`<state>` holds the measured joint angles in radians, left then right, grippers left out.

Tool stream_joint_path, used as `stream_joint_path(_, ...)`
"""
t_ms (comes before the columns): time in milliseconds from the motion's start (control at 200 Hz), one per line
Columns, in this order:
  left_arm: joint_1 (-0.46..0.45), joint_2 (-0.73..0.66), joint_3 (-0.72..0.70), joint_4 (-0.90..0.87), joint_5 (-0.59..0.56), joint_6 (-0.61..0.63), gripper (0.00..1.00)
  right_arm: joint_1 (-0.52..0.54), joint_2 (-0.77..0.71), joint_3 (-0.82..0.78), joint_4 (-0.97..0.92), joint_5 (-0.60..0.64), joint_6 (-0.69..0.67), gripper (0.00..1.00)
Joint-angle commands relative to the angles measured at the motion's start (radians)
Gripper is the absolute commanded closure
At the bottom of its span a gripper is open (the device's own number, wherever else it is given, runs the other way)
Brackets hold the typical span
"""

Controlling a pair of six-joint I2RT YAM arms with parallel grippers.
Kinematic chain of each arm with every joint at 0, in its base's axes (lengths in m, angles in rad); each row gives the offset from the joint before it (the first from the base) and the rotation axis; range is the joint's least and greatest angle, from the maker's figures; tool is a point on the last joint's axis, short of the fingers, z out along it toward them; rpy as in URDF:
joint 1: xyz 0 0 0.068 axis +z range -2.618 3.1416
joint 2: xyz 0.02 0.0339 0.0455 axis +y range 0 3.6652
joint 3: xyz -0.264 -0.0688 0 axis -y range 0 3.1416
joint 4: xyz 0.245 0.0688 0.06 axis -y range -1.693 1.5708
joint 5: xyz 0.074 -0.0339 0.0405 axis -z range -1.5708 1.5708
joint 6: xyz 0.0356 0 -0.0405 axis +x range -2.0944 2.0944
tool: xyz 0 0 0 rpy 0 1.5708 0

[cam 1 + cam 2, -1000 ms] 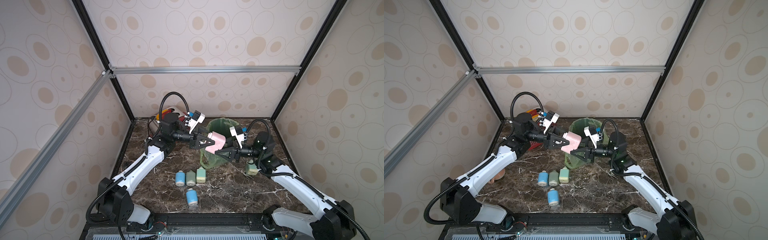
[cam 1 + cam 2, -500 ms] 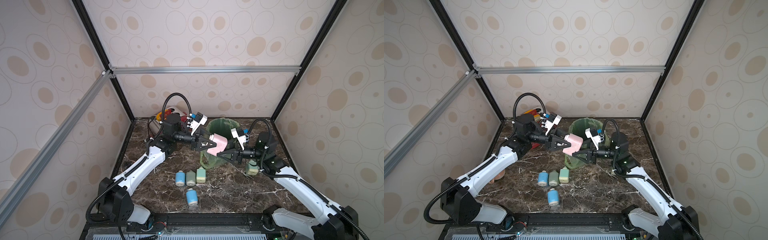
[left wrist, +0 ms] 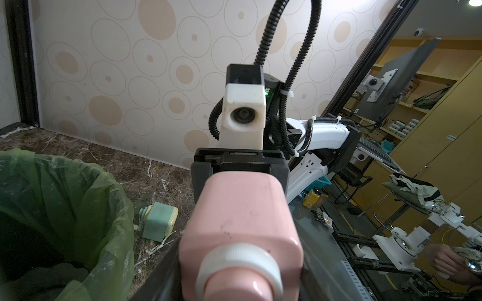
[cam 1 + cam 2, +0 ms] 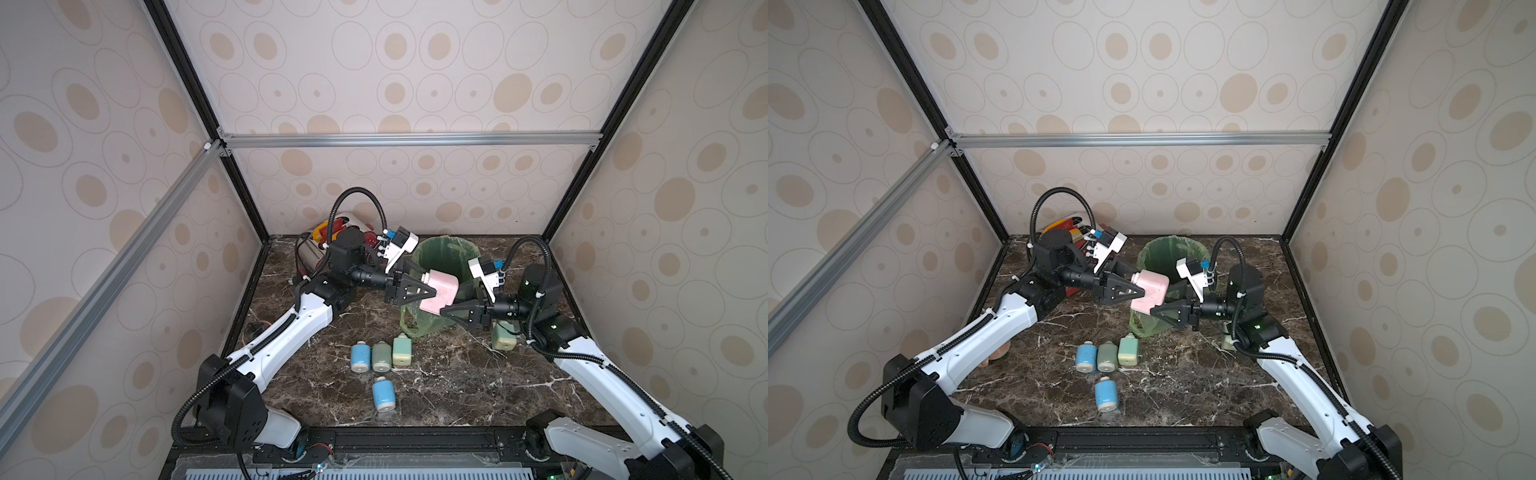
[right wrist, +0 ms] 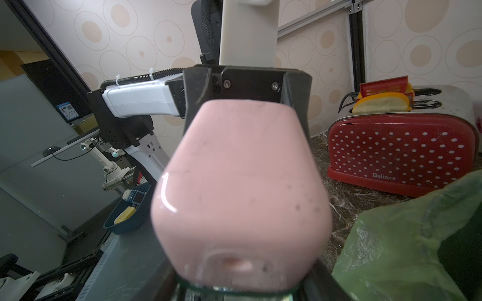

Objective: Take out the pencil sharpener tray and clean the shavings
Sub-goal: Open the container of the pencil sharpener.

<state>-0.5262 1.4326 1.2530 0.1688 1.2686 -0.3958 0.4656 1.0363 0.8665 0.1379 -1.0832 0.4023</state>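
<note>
Top views: left hand point(image 4: 429, 286) and right hand point(image 4: 452, 300) both grip the scuffed pink sharpener point(image 4: 441, 286), white-collared.

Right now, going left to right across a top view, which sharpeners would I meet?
Blue sharpener → grey-green sharpener → pale green sharpener → pink sharpener, held aloft → half-hidden sharpener at far right. The lower blue one overlaps, so omitted.

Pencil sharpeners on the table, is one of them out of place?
Yes, two look like strays. There is a neat row of three pencil sharpeners, but a blue pencil sharpener lies alone nearer the front, and a pale green pencil sharpener sits off to the side, by the green-lined bin.
</note>
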Motion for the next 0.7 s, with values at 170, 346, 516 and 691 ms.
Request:
stream_joint_path(170, 0.057, -0.03, 0.031, 0.069, -0.011, -0.012, 1.0, -0.076, -0.072, -0.002, -0.169, -0.017, -0.085, 0.51)
stream_joint_path(346, 0.057, -0.028, 0.03, 0.063, -0.012, -0.012, 1.0, -0.096, -0.091, 0.006, -0.194, -0.035, -0.087, 0.5)
stream_joint_path(516, 0.057, -0.02, 0.03, 0.051, -0.017, -0.003, 1.0, -0.11, -0.107, 0.025, -0.226, -0.048, -0.097, 0.49)
stream_joint_path(691, 0.057, -0.022, 0.031, 0.025, -0.029, 0.017, 1.0, -0.119, -0.117, 0.047, -0.29, -0.046, -0.135, 0.49)
